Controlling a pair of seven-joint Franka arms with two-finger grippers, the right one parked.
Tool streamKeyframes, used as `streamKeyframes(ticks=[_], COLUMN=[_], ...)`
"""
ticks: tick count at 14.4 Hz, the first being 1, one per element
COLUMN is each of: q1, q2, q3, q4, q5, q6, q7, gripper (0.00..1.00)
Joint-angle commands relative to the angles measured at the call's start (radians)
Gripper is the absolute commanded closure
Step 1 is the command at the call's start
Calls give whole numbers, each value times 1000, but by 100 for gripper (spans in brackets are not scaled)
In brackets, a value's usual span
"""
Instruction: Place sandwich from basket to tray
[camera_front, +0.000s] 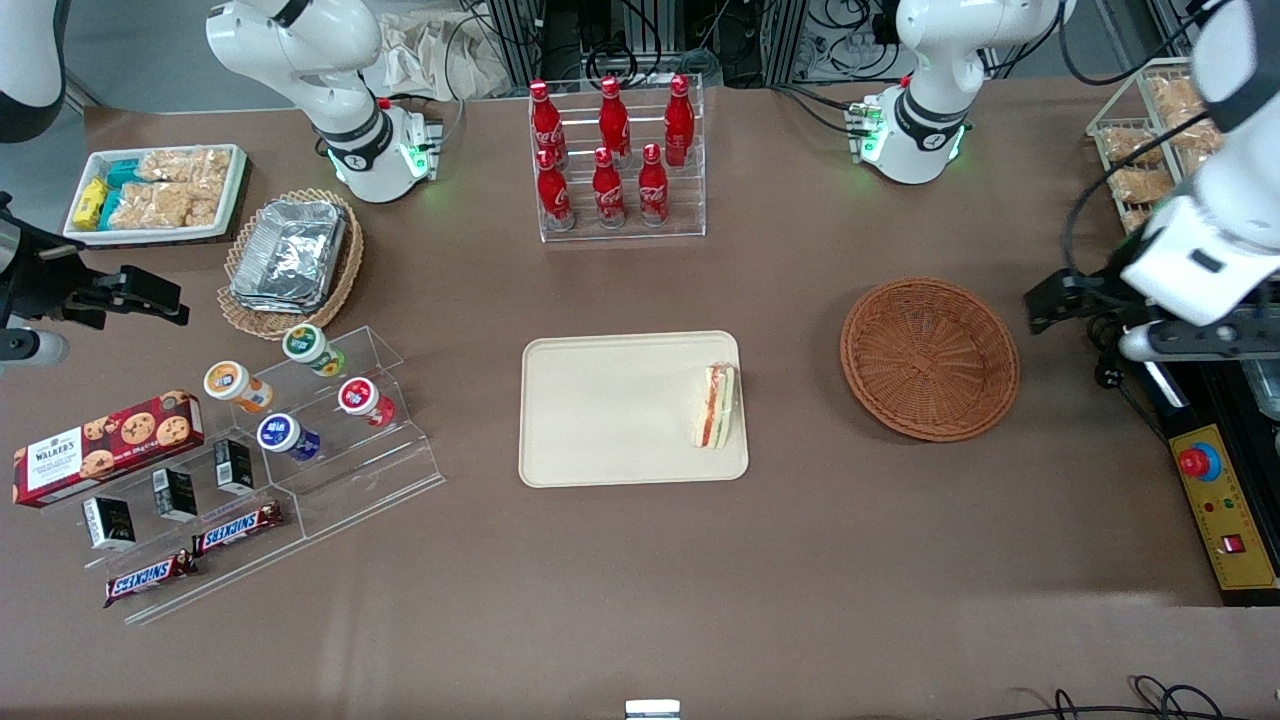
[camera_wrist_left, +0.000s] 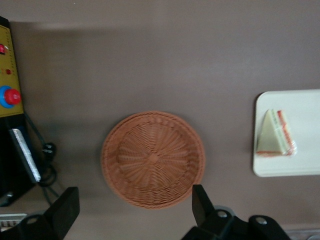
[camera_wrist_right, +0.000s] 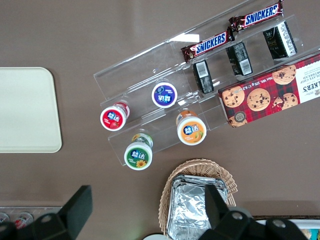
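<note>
Sandwich (camera_front: 715, 406): lies on the beige tray (camera_front: 610, 420), close to the rim at the edge nearest the basket; one white bread face and the orange-red and green filling edge show.
Basket (camera_front: 930, 358): round reddish-brown wicker, on the brown worktop (camera_front: 640, 580) beside the tray toward the working arm's end, apart from the tray; nothing lies in it.
Tool (camera_wrist_left: 135, 207): held above the worktop over the basket's edge, at the working arm's end; its two black fingers (camera_wrist_left: 65, 210) stand wide apart with nothing between them. In the front view the tool (camera_front: 1060, 295) is partly covered by the arm's white body.
Cut off: in the left wrist view only the tray's end with the sandwich shows.
Yellow control box (camera_front: 1225, 510): sits at the worktop's edge near the basket, with a red button; partly out of frame in the wrist view.
</note>
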Motion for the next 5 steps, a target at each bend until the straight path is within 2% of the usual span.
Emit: streamKeyframes(ticks=[1,5], q1=[-128,-130], q2=[-25,2], q3=[188,189], q4=[-20,34], q5=[-18,-5], q6=[-13,-15], q7=[137,188], gripper=[0,0])
